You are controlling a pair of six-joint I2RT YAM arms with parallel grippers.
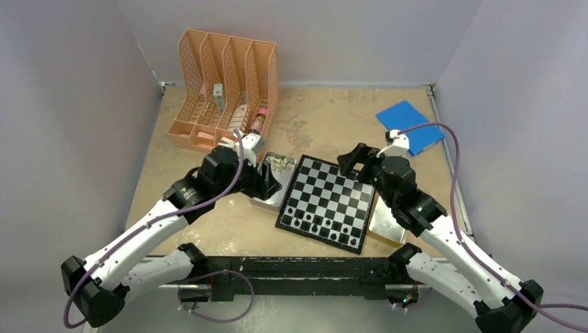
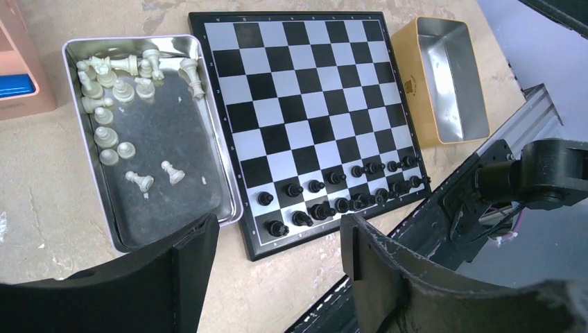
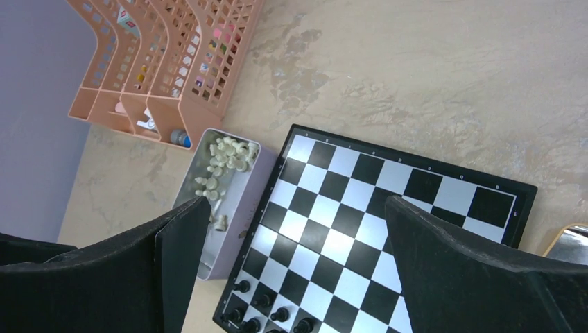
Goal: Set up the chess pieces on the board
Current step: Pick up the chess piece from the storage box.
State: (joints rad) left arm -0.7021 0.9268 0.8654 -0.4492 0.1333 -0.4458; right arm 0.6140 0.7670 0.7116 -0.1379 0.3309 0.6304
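The board [image 1: 331, 198] lies mid-table, its far rows bare [image 2: 305, 97] [image 3: 388, 208]. Black chess pieces [image 1: 324, 225] fill the two near rows [image 2: 340, 194] [image 3: 267, 312]. White chess pieces [image 2: 114, 90] lie loose in a metal tin [image 1: 262, 202] at the board's left side [image 3: 223, 156]. My left gripper [image 1: 269, 179] hangs open over the tin, nothing between its fingers [image 2: 277, 260]. My right gripper [image 1: 350, 161] is open above the board's far right corner, empty [image 3: 291, 260].
A second, empty gold-sided tin [image 2: 449, 76] sits at the board's right [image 1: 388, 225]. A peach file rack [image 1: 225, 87] stands at the back left, a blue pad [image 1: 410, 126] at the back right. The black rail [image 1: 291, 267] runs along the near edge.
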